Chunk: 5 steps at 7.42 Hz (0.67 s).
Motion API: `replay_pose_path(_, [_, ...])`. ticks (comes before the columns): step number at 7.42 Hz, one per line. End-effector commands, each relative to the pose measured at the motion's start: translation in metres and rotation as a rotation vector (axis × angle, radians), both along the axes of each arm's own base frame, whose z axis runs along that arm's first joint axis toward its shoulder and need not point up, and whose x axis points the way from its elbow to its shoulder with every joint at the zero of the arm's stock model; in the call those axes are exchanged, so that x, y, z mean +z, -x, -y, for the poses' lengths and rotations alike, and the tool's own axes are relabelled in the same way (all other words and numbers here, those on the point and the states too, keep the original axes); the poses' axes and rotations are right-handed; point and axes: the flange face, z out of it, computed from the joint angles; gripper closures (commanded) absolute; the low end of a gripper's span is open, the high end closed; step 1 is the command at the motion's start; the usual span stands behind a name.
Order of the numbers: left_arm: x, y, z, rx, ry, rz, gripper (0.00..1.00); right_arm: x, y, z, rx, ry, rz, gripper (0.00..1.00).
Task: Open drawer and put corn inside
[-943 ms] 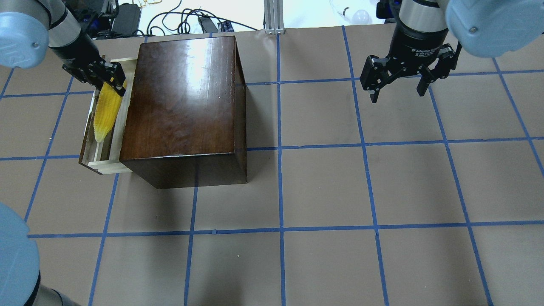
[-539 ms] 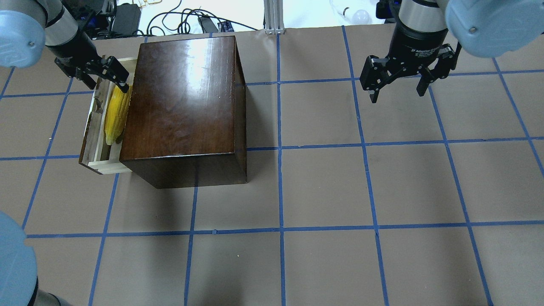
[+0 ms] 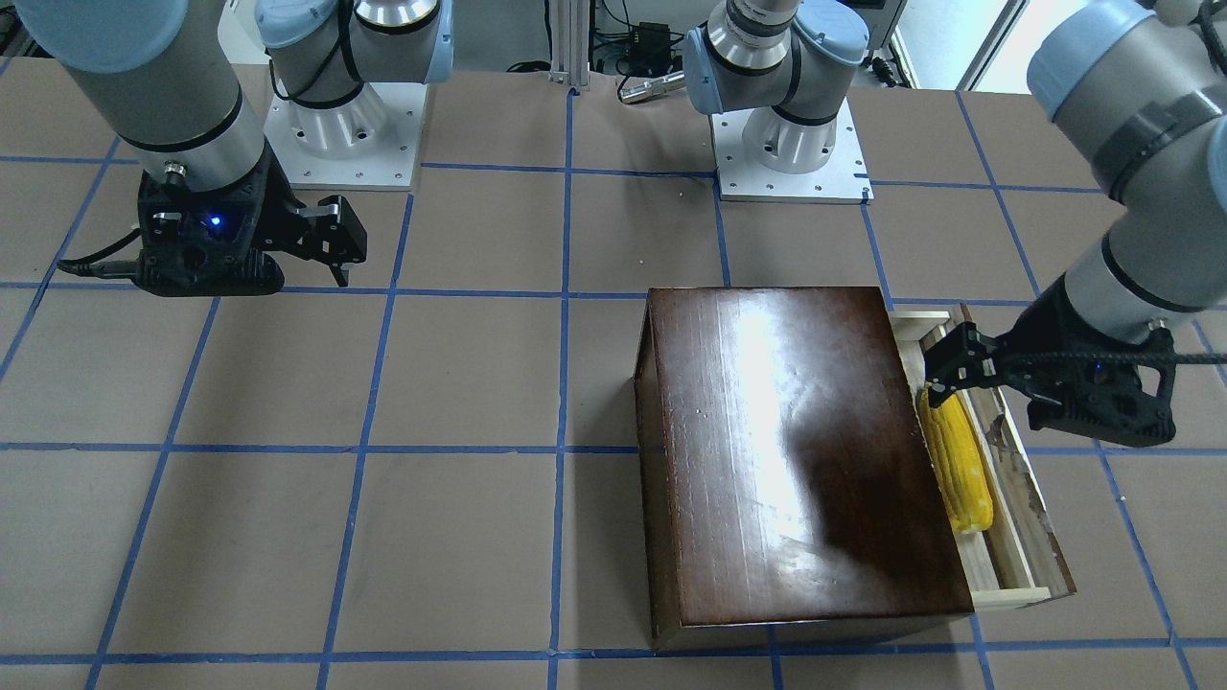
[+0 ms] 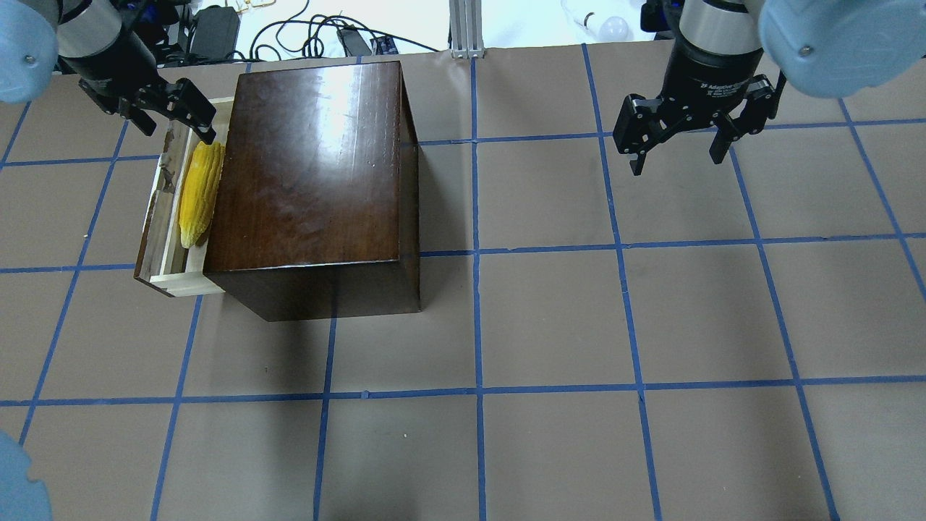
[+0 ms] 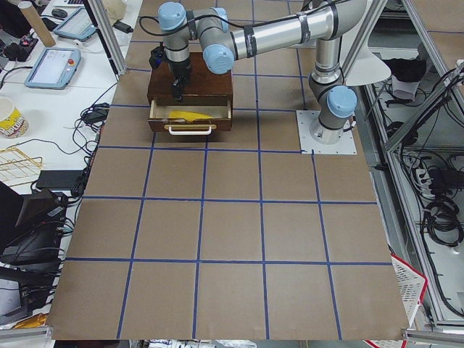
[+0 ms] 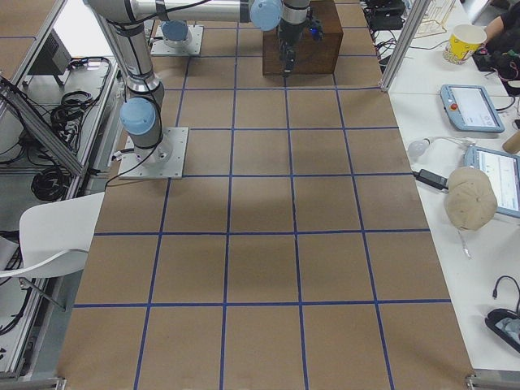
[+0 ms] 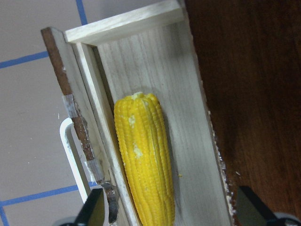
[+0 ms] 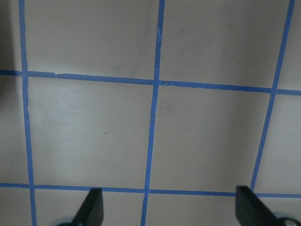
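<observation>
So, one corn point(image 4: 199, 192) lies inside the one pulled-out drawer point(image 4: 168, 246), just under the left tool point(image 4: 179, 134), which is spread wide and empty. The right tool point(image 4: 677, 163), well apart over the table point(image 4: 550, 318), is spread and empty too.

Silver arms point(image 3: 182, 96), pale-blue joint caps point(image 4: 810, 43); the black right hand point(image 4: 676, 163) seems lettered.

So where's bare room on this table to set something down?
Bare: the table squares between cabinet and robot, and all those right of the cabinet, below the right gripper. Crowded: the cabinet's left, where the drawer holds the corn under the left gripper.
</observation>
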Motion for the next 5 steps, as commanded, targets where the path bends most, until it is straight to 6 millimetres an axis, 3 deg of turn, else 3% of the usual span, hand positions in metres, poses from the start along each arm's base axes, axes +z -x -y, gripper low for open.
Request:
replay_pose_path(1, [0.044, 0.056, -0.040, 0.056, 0.011, -0.002, 0.00, 0.000, 0.000, 0.000, 0.000, 0.000, 0.000, 0.00])
replay_pose_path(3, [0.077, 0.125, -0.078, 0.094, 0.043, -0.004, 0.00, 0.000, -0.001, 0.000, 0.001, 0.000, 0.000, 0.00])
replay_pose_path(4, [0.089, 0.149, -0.092, 0.104, 0.064, -0.008, 0.00, 0.000, -0.001, 0.000, 0.001, 0.000, 0.000, 0.00])
replay_pose_path(5, [0.096, 0.159, -0.108, 0.090, 0.058, -0.011, 0.00, 0.000, 0.000, 0.000, 0.000, 0.000, 0.000, 0.00])
